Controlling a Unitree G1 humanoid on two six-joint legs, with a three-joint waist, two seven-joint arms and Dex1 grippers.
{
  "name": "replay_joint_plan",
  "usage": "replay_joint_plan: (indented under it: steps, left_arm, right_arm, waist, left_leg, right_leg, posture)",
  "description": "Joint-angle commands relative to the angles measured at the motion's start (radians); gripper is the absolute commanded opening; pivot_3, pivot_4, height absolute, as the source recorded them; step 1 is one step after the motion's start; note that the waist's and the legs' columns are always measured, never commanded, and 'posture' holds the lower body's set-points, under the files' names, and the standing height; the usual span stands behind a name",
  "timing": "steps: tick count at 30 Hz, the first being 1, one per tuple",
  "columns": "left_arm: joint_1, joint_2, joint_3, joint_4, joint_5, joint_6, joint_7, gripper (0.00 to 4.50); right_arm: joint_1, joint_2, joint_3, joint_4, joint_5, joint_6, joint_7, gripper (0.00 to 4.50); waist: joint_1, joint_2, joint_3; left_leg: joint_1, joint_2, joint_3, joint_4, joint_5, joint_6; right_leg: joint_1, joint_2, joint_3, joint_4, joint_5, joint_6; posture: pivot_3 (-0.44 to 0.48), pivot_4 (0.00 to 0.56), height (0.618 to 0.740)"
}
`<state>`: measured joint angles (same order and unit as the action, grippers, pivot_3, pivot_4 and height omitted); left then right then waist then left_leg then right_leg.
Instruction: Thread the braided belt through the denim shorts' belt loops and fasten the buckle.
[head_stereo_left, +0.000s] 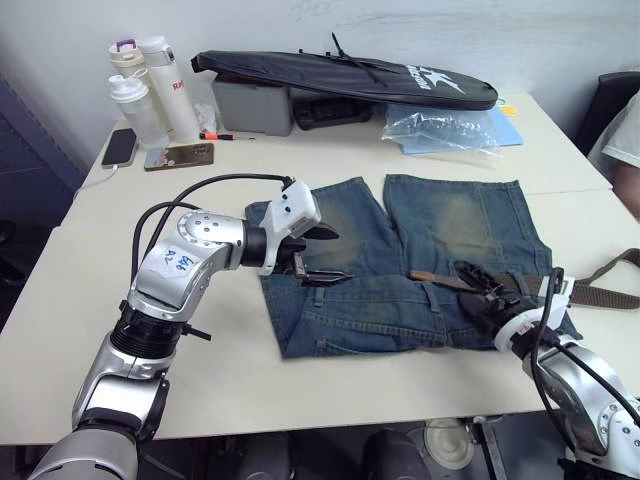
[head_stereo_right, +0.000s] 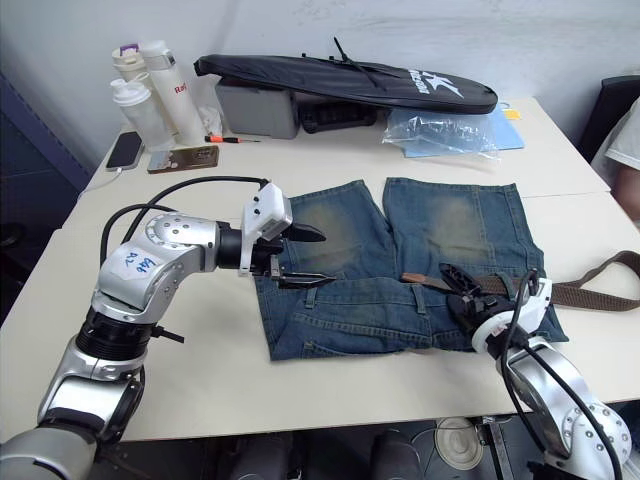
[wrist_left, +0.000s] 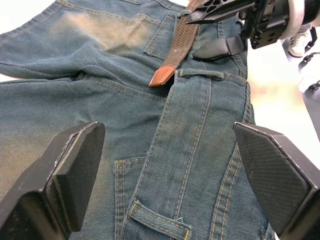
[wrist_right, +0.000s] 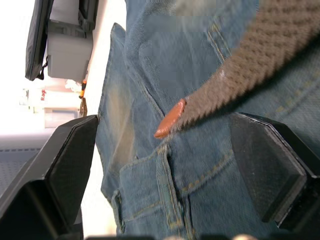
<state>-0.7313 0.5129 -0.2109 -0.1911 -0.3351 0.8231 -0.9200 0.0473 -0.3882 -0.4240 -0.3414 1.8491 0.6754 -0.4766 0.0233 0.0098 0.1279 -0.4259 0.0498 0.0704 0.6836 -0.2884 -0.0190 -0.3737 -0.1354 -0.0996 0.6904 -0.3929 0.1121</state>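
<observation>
Both hands gape wide over the denim shorts (head_stereo_left: 400, 270): right hand (head_stereo_left: 482, 290), left hand (head_stereo_left: 320, 255). The braided belt (head_stereo_left: 470, 283) lies across the waistband. Three bottles (head_stereo_left: 150, 90) stand on the worktop (head_stereo_left: 150, 350).

One pair of denim shorts (head_stereo_left: 400, 260) lay beneath the two claws, left claw (head_stereo_left: 322, 255) and right claw (head_stereo_left: 485, 290). One braided belt (head_stereo_left: 590, 285) ran past the right claw. Beyond the left claw on the bench (head_stereo_left: 150, 330) stood three bottles (head_stereo_left: 150, 90), two phones (head_stereo_left: 150, 152), one black racket bag (head_stereo_left: 340, 75) and one plastic bag (head_stereo_left: 440, 128).
</observation>
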Motion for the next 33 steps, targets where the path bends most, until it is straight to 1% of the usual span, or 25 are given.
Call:
replay_joint_plan:
  steps: [1,4,10,18,21,26,27,29,30,31,33]
  left_arm:
    - [-0.014,0.014,0.009,-0.047,-0.007,-0.009,0.006,4.50]
    - [-0.014,0.014,0.012,-0.053,-0.008,-0.012,0.011,4.50]
    - [-0.015,0.019,0.013,-0.052,-0.001,-0.012,0.026,4.50]
    - [-0.009,0.024,0.010,-0.054,-0.001,-0.023,0.036,4.50]
    - [-0.012,0.024,0.009,-0.060,-0.004,-0.021,0.038,4.50]
    - [-0.010,0.034,0.009,-0.059,0.003,-0.032,0.035,4.50]
    - [-0.010,0.034,0.008,-0.058,0.003,-0.033,0.035,4.50]
    - [-0.011,0.034,0.007,-0.057,0.003,-0.036,0.034,4.50]
    - [-0.011,0.035,0.006,-0.057,0.004,-0.038,0.034,4.50]
    - [-0.013,0.035,0.004,-0.055,0.004,-0.040,0.034,4.50]
    - [-0.015,0.035,0.003,-0.052,0.005,-0.044,0.033,4.50]
  right_arm:
    - [-0.018,0.016,0.011,0.037,-0.043,-0.037,0.018,4.43]
    - [-0.031,0.034,0.014,0.084,-0.082,-0.059,0.012,4.43]
    - [-0.078,0.084,0.035,0.203,-0.196,-0.093,-0.016,4.43]
    - [-0.124,0.169,0.005,0.287,-0.263,-0.150,-0.053,4.43]
    - [-0.135,0.208,-0.013,0.342,-0.317,-0.189,-0.093,4.43]
    - [-0.135,0.275,-0.036,0.355,-0.372,-0.237,-0.147,4.43]
    - [-0.135,0.291,-0.039,0.354,-0.376,-0.245,-0.149,3.91]
    - [-0.135,0.320,-0.046,0.353,-0.391,-0.263,-0.160,3.36]
    - [-0.136,0.333,-0.049,0.352,-0.397,-0.268,-0.162,2.74]
    - [-0.136,0.345,-0.049,0.350,-0.404,-0.272,-0.166,2.33]
    - [-0.138,0.366,-0.050,0.343,-0.412,-0.276,-0.173,1.36]
  waist:
    - [0.000,0.000,0.000]
    - [0.001,-0.001,0.000]
    - [0.000,-0.006,-0.006]
    - [0.000,-0.011,-0.013]
    - [0.000,-0.013,-0.016]
    - [0.003,-0.018,-0.023]
    - [0.004,-0.019,-0.024]
    - [0.004,-0.018,-0.024]
    - [0.003,-0.018,-0.024]
    - [0.002,-0.018,-0.024]
    - [-0.001,-0.019,-0.025]
  left_leg:
    - [0.000,0.000,0.000,0.000,0.000,0.000]
    - [0.000,0.000,0.000,0.000,0.000,0.000]
    - [0.004,0.001,0.000,0.000,0.000,0.000]
    - [0.005,0.001,-0.002,0.000,0.000,-0.001]
    - [0.005,0.001,-0.002,0.000,-0.001,-0.001]
    - [0.007,0.002,-0.005,0.001,-0.001,-0.002]
    - [0.009,0.003,-0.006,0.001,-0.002,-0.002]
    - [0.014,0.004,-0.007,0.001,-0.005,-0.002]
    - [0.015,0.005,-0.006,0.001,-0.007,0.000]
    - [0.015,0.005,-0.006,0.001,-0.007,0.000]
    - [0.014,0.006,-0.005,0.001,-0.007,-0.001]
  right_leg:
    - [0.000,0.000,0.000,0.000,0.000,0.000]
    - [0.000,0.000,0.000,0.000,0.000,0.000]
    - [0.004,0.000,0.000,-0.001,0.000,0.000]
    - [0.006,0.000,-0.001,-0.001,0.000,0.000]
    - [0.006,0.001,-0.001,-0.001,0.000,-0.001]
    - [0.009,0.000,-0.001,-0.002,-0.001,-0.002]
    - [0.012,0.000,-0.002,-0.003,-0.002,-0.003]
    - [0.015,0.000,-0.002,-0.005,-0.003,-0.006]
    - [0.016,0.000,-0.001,-0.005,-0.003,-0.007]
    - [0.017,0.000,-0.001,-0.005,-0.004,-0.007]
    - [0.016,0.001,-0.001,-0.004,-0.004,-0.007]
  posture:
    - [0.000,0.150,0.645]
    - [0.000,0.150,0.645]
    - [0.000,0.150,0.645]
    - [0.000,0.150,0.645]
    - [0.000,0.150,0.645]
    - [0.000,0.150,0.645]
    - [0.000,0.150,0.645]
    - [0.000,0.150,0.645]
    - [0.000,0.150,0.645]
    - [0.000,0.150,0.645]
    - [0.000,0.150,0.645]
